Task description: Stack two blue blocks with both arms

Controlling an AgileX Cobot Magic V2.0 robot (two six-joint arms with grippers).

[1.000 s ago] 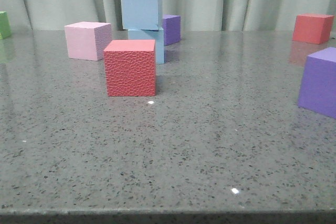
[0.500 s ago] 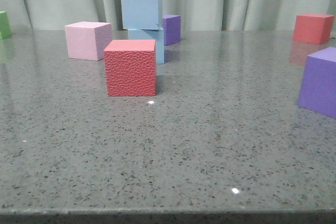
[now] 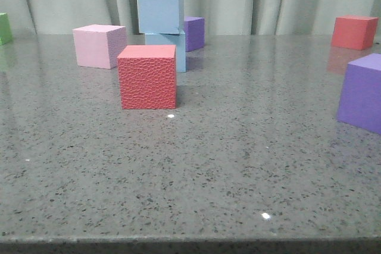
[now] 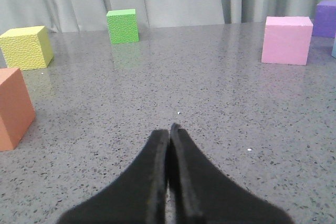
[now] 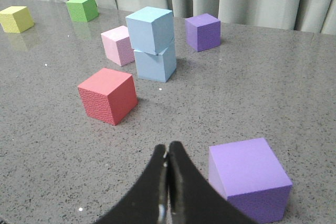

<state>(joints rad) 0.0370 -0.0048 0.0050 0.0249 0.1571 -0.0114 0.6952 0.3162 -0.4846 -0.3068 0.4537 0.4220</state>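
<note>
One matte sky-blue cube [image 5: 152, 29] sits atop the other sky-blue cube [image 5: 156, 64] — stacking looks done; left gripper [image 4: 170, 129] and right gripper [image 5: 167, 148] both pinched closed, empty.

Front view: I am seeing nothing moving across the earlier frames and now. The upper blue block [image 3: 159, 9] is sitting just as before on the lower blue block [image 3: 178, 50].

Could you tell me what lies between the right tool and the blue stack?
Only bare table, by the right wrist view; the red cube sits off to one side.
</note>
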